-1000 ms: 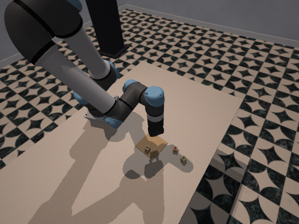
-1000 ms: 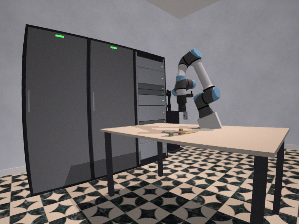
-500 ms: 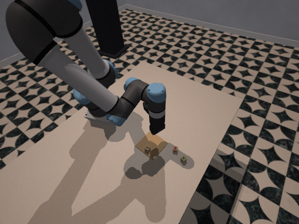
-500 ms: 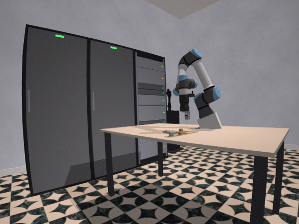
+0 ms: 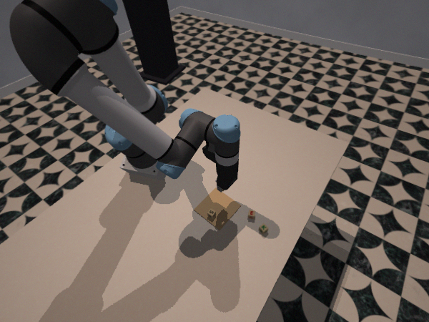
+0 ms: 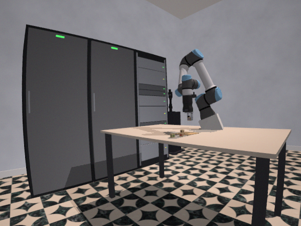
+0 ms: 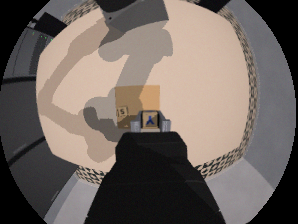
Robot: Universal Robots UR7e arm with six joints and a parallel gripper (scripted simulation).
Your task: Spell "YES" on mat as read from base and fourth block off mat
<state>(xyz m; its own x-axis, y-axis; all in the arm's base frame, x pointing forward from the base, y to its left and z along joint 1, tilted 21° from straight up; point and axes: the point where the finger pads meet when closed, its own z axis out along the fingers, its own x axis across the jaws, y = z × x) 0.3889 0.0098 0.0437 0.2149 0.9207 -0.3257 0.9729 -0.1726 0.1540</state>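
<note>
While the mat (image 5: pixel 229 214) (image 6: pixel 191 133) (image 7: pixel 137 92) lies below, the tool (image 5: pixel 220 189) (image 6: pixel 190 118) (image 7: pixel 149 116) clamps the Y block (image 6: pixel 189 117) (image 7: pixel 150 119) between its fingers.

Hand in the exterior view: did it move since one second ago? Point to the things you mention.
Yes, the hand (image 5: pixel 221 189) (image 6: pixel 189 119) (image 7: pixel 149 116) moved to the picture's right, away from the grey cabinet (image 6: pixel 113 108) (image 7: pixel 15 105).
</note>
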